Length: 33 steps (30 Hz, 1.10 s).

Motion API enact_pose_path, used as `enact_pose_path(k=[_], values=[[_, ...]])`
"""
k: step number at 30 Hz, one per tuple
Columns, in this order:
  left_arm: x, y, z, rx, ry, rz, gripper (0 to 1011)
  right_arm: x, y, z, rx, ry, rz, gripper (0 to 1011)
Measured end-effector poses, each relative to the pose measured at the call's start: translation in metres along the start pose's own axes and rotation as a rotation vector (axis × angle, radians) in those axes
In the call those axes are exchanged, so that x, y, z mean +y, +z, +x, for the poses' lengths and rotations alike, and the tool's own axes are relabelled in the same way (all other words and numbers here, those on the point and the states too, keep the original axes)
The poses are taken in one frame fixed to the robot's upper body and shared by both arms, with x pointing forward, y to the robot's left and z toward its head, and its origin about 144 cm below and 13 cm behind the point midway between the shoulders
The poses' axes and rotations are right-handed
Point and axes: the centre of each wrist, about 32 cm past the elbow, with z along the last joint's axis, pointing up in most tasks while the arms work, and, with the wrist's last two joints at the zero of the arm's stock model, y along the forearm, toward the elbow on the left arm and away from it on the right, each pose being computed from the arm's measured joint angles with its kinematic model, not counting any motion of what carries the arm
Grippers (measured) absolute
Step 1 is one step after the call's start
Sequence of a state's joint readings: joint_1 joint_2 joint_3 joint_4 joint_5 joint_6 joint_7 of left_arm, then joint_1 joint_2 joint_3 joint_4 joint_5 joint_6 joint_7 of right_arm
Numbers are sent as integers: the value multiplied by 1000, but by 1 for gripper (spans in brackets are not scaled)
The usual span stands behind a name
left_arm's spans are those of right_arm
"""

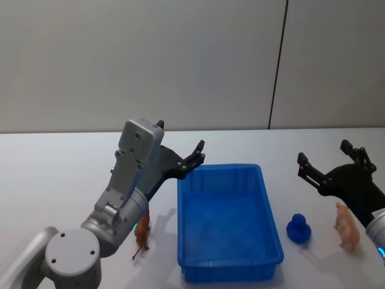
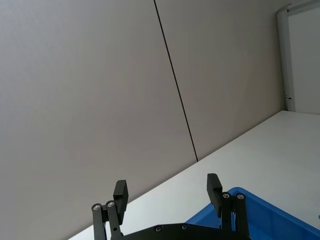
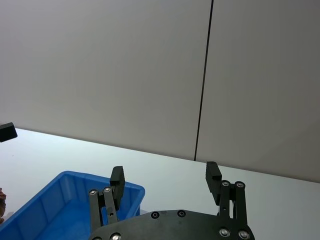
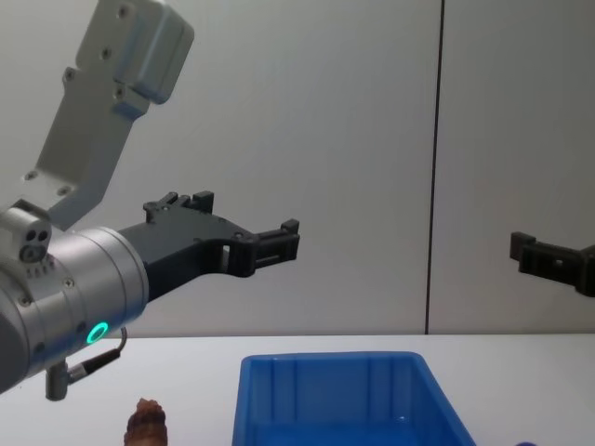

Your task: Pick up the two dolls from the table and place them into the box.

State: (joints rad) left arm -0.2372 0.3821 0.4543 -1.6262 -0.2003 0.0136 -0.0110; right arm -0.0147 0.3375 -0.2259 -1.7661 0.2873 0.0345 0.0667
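Observation:
The reddish-brown doll [image 1: 142, 232] stands on the white table [image 1: 54, 180] just left of the blue box [image 1: 219, 168], partly behind my left arm; its top also pokes up in the chest view [image 4: 147, 423]. The pale pink doll [image 1: 348, 226] stands to the right of the box, under my right arm. Nothing lies inside the box [image 4: 325, 390]. My left gripper [image 1: 194, 158] [image 2: 167, 190] [image 4: 279, 242] hangs open and empty above the box's far left corner. My right gripper [image 1: 325, 155] [image 3: 165, 177] is open and empty, raised above the table right of the box.
A small dark-blue toy [image 1: 299, 229] sits between the box and the pink doll. A grey wall with a dark vertical seam [image 1: 277, 66] runs behind the table. Bare tabletop lies behind the box and to the far left.

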Motion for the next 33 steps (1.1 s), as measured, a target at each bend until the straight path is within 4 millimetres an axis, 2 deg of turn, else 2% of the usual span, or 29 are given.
enact_pose_path(k=[33], values=[[0, 0, 0, 0, 0, 0, 1001, 0, 0, 0, 0, 0, 1, 1001]])
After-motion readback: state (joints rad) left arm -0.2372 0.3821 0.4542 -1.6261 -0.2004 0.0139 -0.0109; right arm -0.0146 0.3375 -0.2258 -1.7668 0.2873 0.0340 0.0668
